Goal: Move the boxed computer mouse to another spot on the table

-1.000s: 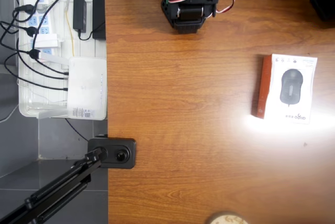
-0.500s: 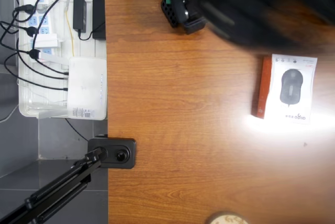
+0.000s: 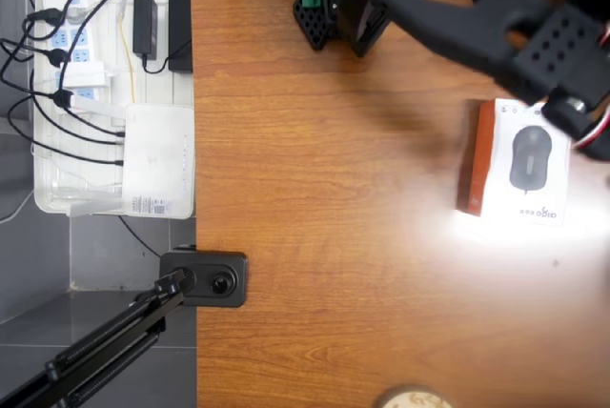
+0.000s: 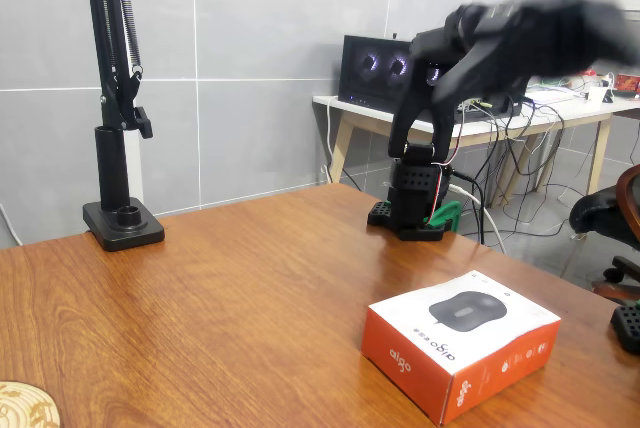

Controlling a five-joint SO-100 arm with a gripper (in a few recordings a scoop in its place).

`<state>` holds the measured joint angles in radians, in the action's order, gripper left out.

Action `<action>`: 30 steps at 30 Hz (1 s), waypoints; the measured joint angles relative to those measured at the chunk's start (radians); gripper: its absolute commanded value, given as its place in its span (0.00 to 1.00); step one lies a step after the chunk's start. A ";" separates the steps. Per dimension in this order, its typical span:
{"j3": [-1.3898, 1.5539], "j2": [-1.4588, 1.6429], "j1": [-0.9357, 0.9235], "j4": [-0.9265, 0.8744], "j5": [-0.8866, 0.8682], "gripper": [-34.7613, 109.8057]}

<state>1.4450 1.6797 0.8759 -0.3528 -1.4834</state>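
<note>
The boxed computer mouse (image 3: pixel 519 162) lies flat on the brown wood-grain table (image 3: pixel 334 198), white face up with the mouse picture and an orange-red side; the fixed view shows it near the front right (image 4: pixel 462 341) of the table (image 4: pixel 200 298). My black arm reaches from its base (image 3: pixel 329 8) out to the right. Its gripper end (image 3: pixel 583 112) hangs over the box's far edge, well above it. In the fixed view the gripper (image 4: pixel 590 23) is motion-blurred high above the box. Its fingers are not clear, and nothing is visibly held.
A white tray (image 3: pixel 57 193) of cables, adapters and a white router-like device sits off the table's left edge. A black stand base (image 3: pixel 205 277) (image 4: pixel 122 223) is clamped at the table edge. A round cork coaster (image 3: pixel 412 398) (image 4: pixel 20 406) lies at the near edge.
The arm has unfolded from above its base and swung out to the right over the box's far end. The box has not moved.
</note>
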 measured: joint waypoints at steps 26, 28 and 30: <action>-0.014 -0.193 0.086 -0.331 0.505 0.57; -0.051 -0.204 0.083 -0.331 0.620 0.55; -0.087 -0.204 0.086 -0.337 0.749 0.56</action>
<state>1.3576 1.4757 0.9618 -0.6903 -0.7348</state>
